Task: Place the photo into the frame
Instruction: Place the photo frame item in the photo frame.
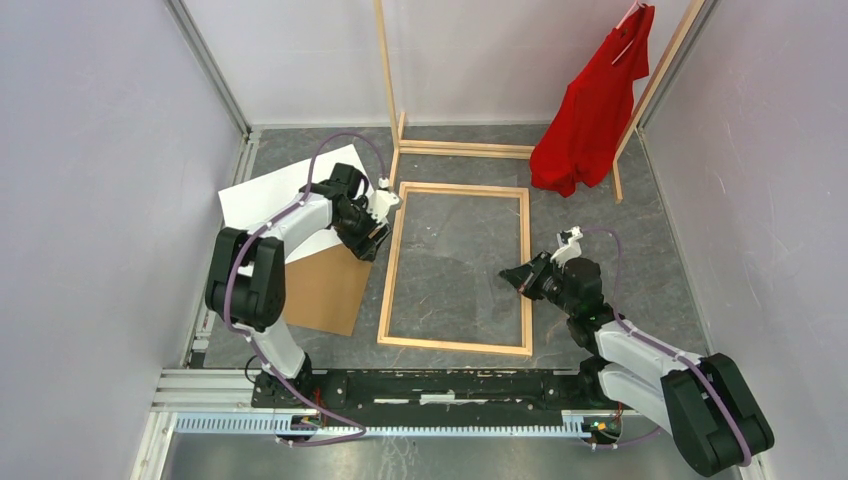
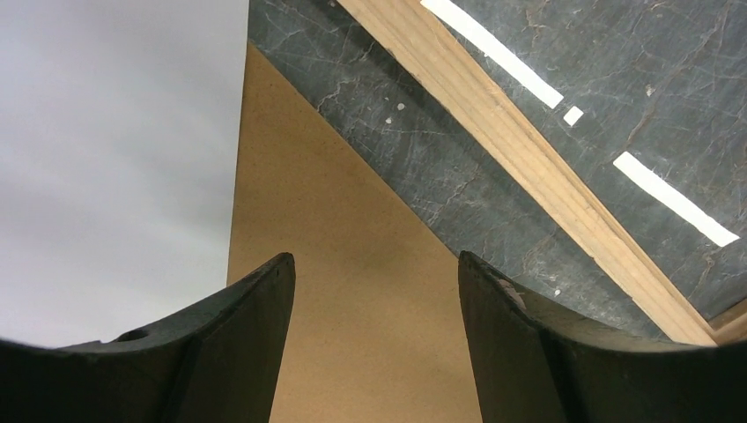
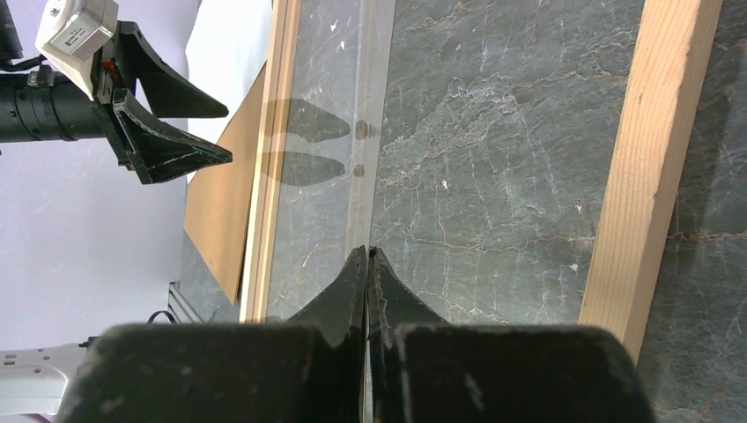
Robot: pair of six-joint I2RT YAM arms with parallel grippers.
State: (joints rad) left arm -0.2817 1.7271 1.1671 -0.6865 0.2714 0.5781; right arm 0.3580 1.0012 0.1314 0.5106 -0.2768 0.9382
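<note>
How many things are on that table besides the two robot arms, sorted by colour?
Light wood: 2, the frame and the clothes rack
White: 1, the photo, blank side up
Brown: 1, the cardboard board
Red: 1, the shirt
Clear: 1, the sheet at the right gripper
Total: 6

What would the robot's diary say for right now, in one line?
left tool: open, above brown board | right tool: shut, over frame | photo: white side up, outside frame
</note>
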